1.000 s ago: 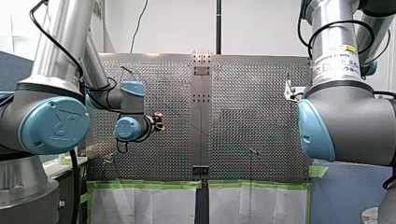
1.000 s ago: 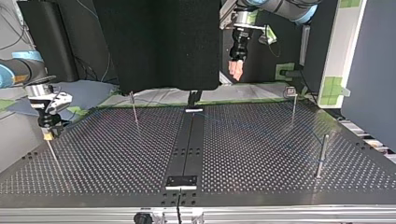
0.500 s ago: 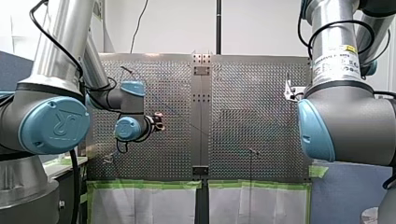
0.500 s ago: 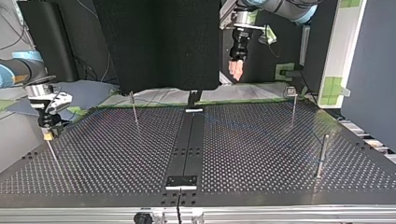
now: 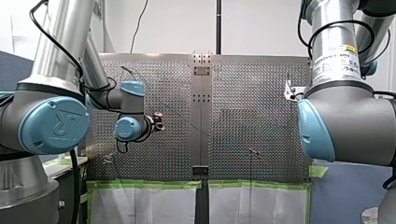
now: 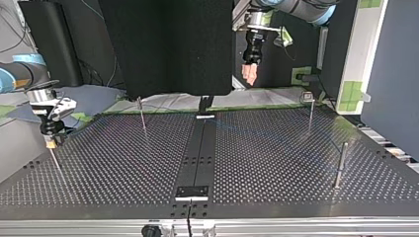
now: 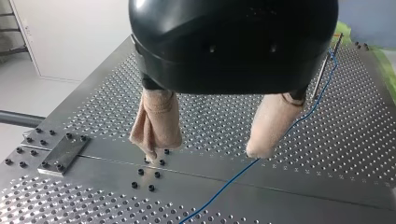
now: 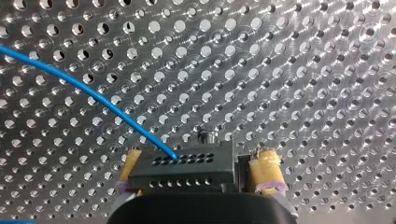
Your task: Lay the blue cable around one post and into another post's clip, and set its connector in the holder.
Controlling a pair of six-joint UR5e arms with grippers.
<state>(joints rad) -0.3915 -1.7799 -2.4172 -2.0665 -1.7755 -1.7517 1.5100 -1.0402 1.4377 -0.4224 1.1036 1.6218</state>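
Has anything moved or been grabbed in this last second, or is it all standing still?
Nothing visibly changed. My right gripper stays shut on the connector of the blue cable, in front of the perforated panel. My left gripper stays open, clear of the panel, holding nothing.

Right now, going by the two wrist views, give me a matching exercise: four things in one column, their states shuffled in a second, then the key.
Things:
1. left hand
2. right hand
3. cable
4. connector

States:
A. black, held in a hand
B. open, holding nothing
C. blue, its end plugged into the connector
D. shut on the connector

Pairs: 1-B, 2-D, 3-C, 4-A
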